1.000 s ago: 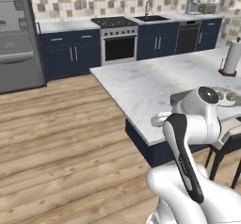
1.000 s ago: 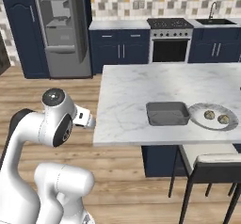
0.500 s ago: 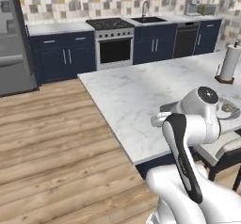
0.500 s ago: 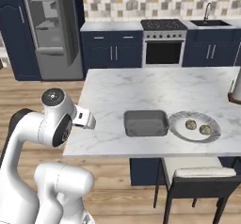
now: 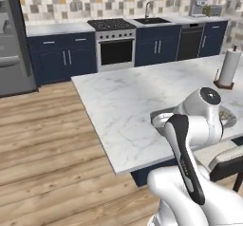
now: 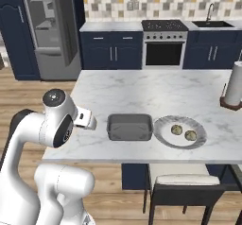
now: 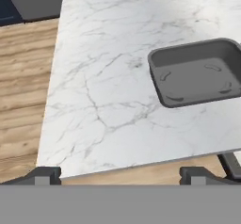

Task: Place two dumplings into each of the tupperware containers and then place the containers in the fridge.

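One tupperware container [image 6: 130,127], a dark grey tray, lies empty near the front edge of the marble island [image 6: 142,91]. In the hand view the same container [image 7: 200,72] is at the upper right. Right beside it, two dumplings [image 6: 176,130] [image 6: 190,135] rest on a round pale plate [image 6: 165,135]. My gripper [image 7: 121,176] is open with nothing between its fingertips [image 7: 44,173], and hovers over the island's near edge, left of the container. The fridge [image 6: 49,30] stands at the back left with its shelves showing.
A paper towel roll [image 6: 235,84] stands at the island's right end. A dark stool [image 6: 189,191] is tucked under the island's front edge. The oven [image 6: 163,44] and navy cabinets [image 6: 108,51] line the back wall. Wooden floor [image 5: 52,144] stretches left of the island.
The base has driven, so the whole scene has shifted: the island, container and plate now sit nearer and more central. The arm's pose and the open gripper are unchanged.
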